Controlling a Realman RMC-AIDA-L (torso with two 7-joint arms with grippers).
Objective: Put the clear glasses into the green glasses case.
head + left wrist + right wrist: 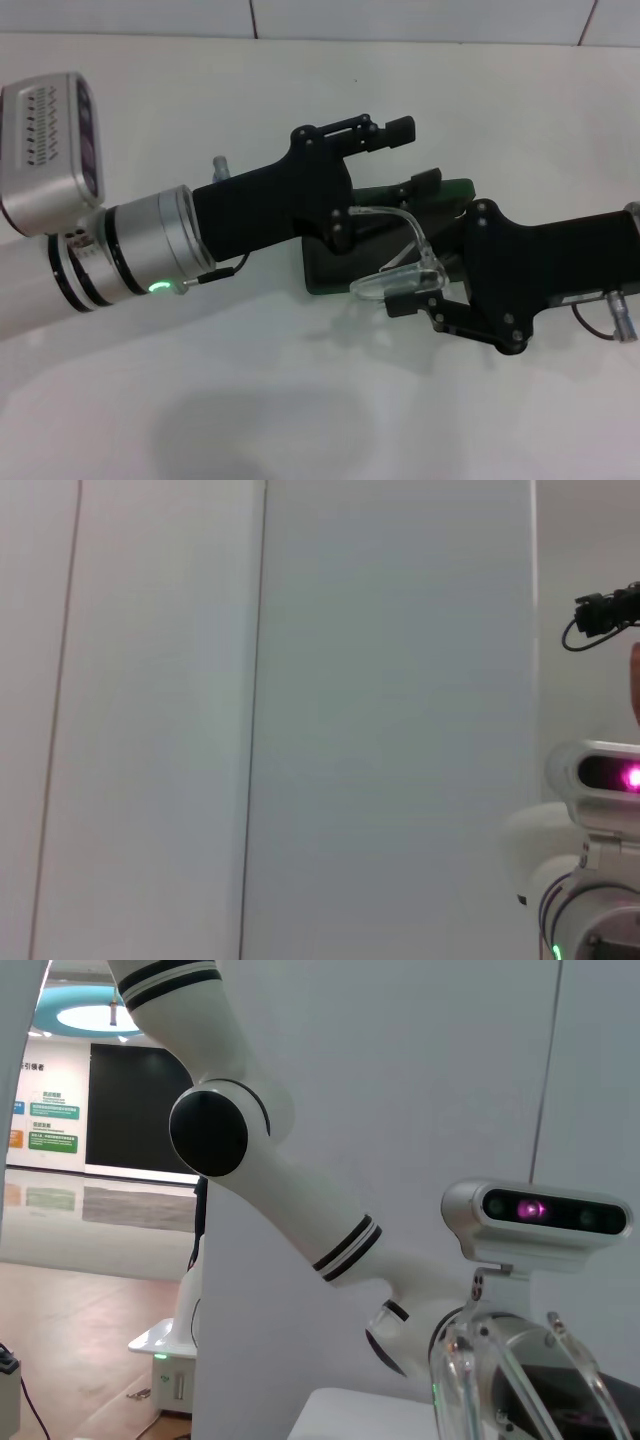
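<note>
The right gripper [408, 288] holds the clear glasses [398, 275] above the green glasses case [340, 268]

The clear glasses [500, 1380] are showing close to the lens, with the left arm [300, 1200] and its wrist camera [540, 1222] rising behind them.

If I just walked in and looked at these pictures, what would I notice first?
Two black robot grippers meet mid-table: the left gripper reaches in from the left, the right gripper from the right. Between them hang the see-through plastic clear glasses, held by the right gripper's fingers above the dark green hard glasses case, which lies open on the white table. In the right wrist view the clear glasses loom close up.
</note>
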